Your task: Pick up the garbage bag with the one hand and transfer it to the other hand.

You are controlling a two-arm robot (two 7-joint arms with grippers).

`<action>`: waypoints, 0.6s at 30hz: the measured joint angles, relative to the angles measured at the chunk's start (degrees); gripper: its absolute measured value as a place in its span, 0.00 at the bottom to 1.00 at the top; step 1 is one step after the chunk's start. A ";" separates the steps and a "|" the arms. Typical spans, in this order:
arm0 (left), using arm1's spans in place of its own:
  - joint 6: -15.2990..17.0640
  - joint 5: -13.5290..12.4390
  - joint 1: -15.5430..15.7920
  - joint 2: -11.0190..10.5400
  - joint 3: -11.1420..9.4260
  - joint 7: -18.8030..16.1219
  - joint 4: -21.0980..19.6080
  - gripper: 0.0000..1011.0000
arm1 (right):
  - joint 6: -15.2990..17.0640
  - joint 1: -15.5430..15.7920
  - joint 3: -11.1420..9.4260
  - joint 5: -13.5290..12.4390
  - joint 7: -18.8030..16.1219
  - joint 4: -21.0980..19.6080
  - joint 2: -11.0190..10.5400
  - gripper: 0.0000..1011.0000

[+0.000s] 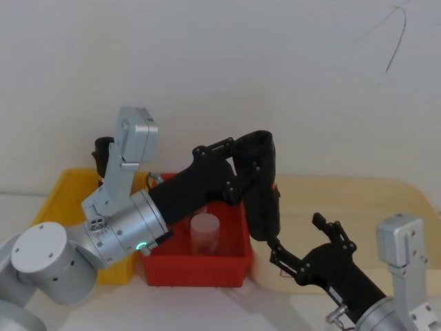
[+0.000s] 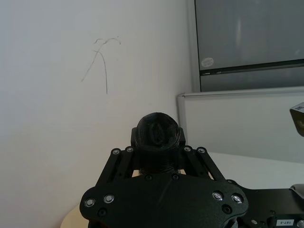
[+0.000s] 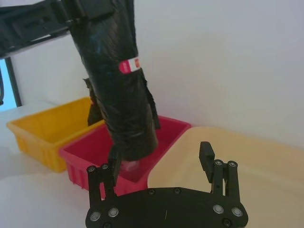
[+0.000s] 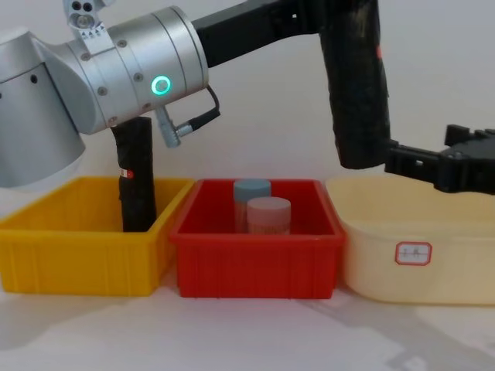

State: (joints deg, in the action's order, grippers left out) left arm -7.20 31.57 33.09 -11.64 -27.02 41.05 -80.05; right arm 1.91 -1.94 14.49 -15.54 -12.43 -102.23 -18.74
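Left claw clenched on upper part of garbage bag. Roll held aloft, approx upright, over edge btw red bin & cream bin. Right claw spread wide, just beside roll's lower end. Handover: get roll centred btw right fingers, close firm, then release left.

Yellow bin: set leftmost on the white table.
Standing black roll: stood upright inside the yellow bin.
Red bin: placed in the middle, close beside both neighbours.
Blue-lidded jar: kept upright in the red bin.
Pink-lidded jar: seen just in front of it.
Cream tub: set rightmost, white label stuck on front.
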 joint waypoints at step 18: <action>0.11 0.22 0.09 0.11 -0.18 0.30 0.09 0.37 | 0.94 -3.96 1.64 0.58 -2.77 2.03 1.33 0.99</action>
State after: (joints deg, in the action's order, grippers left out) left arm -7.09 31.79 33.18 -11.54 -27.20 41.34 -79.96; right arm 2.85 -5.90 16.13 -14.96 -15.20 -100.20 -17.41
